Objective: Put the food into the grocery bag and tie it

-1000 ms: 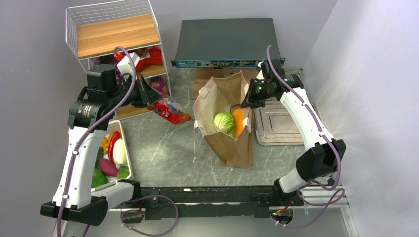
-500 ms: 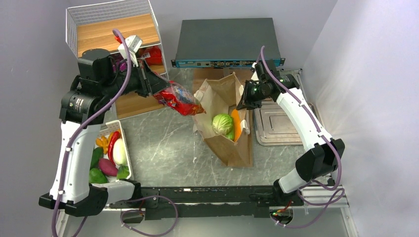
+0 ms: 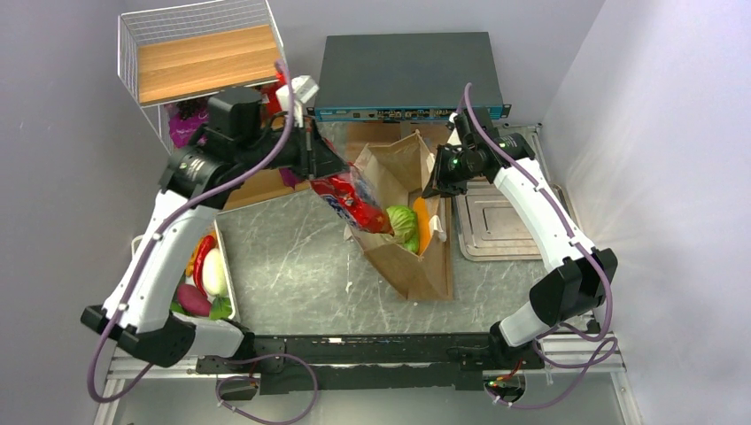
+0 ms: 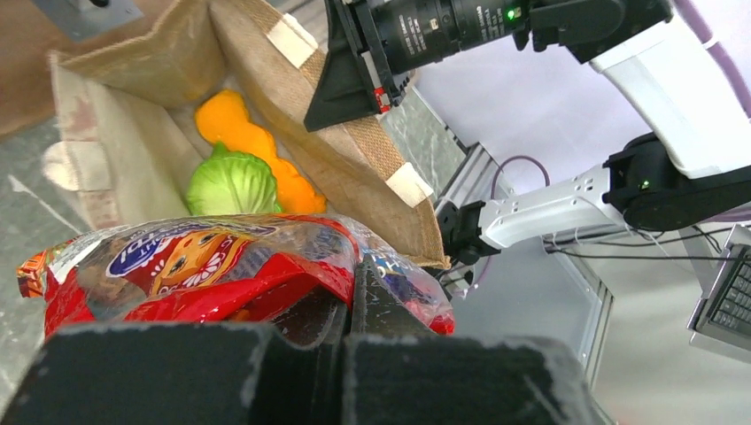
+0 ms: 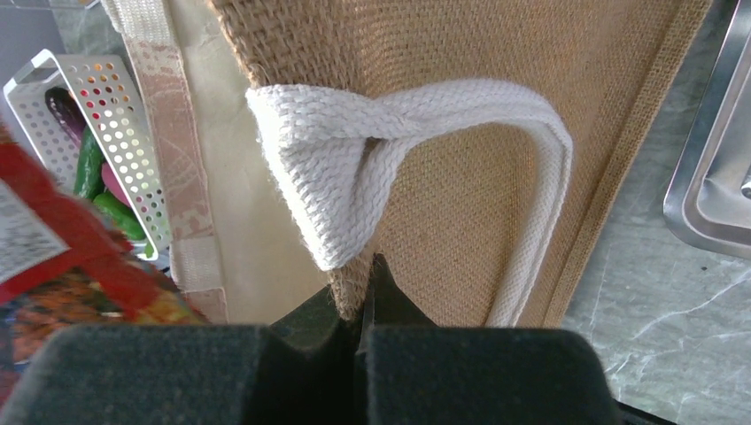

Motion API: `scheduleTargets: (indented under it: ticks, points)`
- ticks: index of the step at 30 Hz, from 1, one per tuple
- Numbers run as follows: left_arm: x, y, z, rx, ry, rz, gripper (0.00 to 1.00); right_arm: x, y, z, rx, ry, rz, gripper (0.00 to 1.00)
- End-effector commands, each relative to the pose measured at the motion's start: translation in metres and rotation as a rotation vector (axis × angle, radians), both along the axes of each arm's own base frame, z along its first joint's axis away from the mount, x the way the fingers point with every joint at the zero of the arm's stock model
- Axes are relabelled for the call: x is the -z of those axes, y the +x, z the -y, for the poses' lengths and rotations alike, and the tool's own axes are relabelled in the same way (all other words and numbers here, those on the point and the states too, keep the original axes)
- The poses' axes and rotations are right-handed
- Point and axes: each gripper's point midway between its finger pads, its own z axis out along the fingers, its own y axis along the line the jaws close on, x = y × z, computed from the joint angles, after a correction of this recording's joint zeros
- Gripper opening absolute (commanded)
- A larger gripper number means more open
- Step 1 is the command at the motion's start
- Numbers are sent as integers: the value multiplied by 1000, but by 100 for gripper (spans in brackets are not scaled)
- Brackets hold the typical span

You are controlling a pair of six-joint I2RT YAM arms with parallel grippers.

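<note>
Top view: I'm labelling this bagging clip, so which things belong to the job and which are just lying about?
Job: bag, open; cabbage and lumpy orange vegetable inside it; red packet, held at its mouth by the left gripper; right gripper, pinching the bag's rim.
Lying about: basket, wire shelf, dark box, metal tray.

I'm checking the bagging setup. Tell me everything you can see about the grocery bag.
The grocery bag is tan, burlap-like woven cloth with a pale lining and cream webbing handles. It sits on the grey marbled table, mouth open upward. The right pincer is shut on its rim at one handle's base. Inside lie a green cabbage and an orange piece. A red snack packet, held by the left pincer, hangs over its mouth.
</note>
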Motion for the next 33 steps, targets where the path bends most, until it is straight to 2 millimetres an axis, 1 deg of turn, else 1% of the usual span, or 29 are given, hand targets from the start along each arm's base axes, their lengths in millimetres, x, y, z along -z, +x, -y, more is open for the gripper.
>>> scheduleTargets:
  ticks: [1, 7, 14, 19, 29, 33]
  points:
    - [-51, 0, 26, 93, -108, 206, 0, -31, 8, -9, -21, 49, 100, 0]
    - [-36, -8, 50, 201, -108, 178, 0, -30, 8, -7, -18, 42, 102, 0]
    - [-16, -13, 70, 280, -92, 140, 0, -32, 9, -8, -18, 44, 106, 0]
    - [-5, -11, 79, 309, -81, 114, 0, -33, 8, -9, -27, 48, 111, 0]
    - [1, -14, 96, 368, -98, 93, 0, -39, 6, -11, -45, 71, 140, 0]
    - [8, -12, 101, 376, -80, 77, 0, -43, 5, -13, -57, 87, 159, 0]
